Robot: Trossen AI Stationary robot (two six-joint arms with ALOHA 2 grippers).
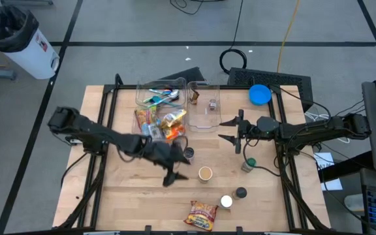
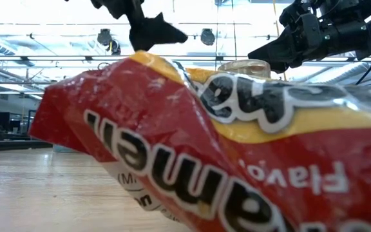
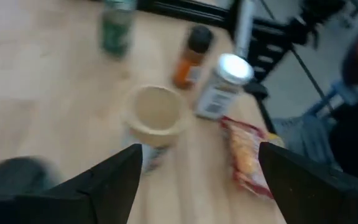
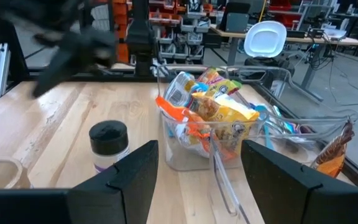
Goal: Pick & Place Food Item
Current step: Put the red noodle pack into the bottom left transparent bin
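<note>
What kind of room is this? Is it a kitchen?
Probably not a kitchen. It looks like a robot lab or workshop: two robot arms on a wooden table, cables across the floor, and desks and shelves of parts behind. The ramen packet and jars are just for practice.

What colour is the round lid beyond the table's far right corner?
Blue lid; the high view shows it best.

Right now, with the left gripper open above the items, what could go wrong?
1. The left gripper hangs open close to the cup and a dark-lidded jar; coming down, a finger might tip either one.
2. The small jars stand close together near the ramen packet, so a reach for one may knock its neighbour.
3. The bin is heaped; another item could slide off.
</note>
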